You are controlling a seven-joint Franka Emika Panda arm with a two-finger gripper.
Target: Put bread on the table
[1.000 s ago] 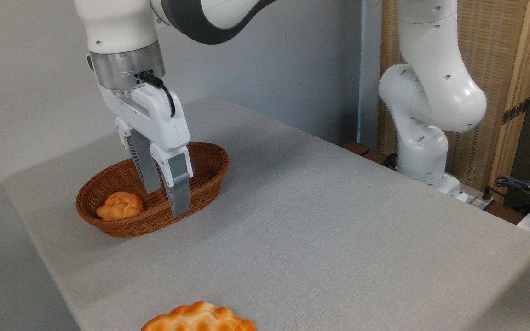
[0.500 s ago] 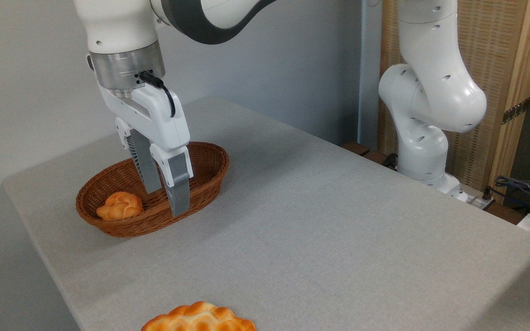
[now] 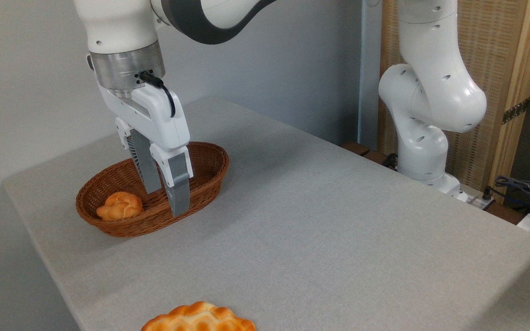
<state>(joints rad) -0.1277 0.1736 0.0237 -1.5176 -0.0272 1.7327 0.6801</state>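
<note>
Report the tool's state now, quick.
Tool: open, holding nothing, its fingers in front of the wicker basket; the bread lies in the basket, to the tool's left, untouched.

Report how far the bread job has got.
Done: nothing yet. The small golden-orange knotted bun lies in the brown oval wicker basket, not on the light grey tabletop. In hand: the white two-finger gripper hangs in front of the basket, to the right of the bun, jaws apart and empty. Left: reach the bun, grip it, lift it out and set it on the tabletop.
</note>
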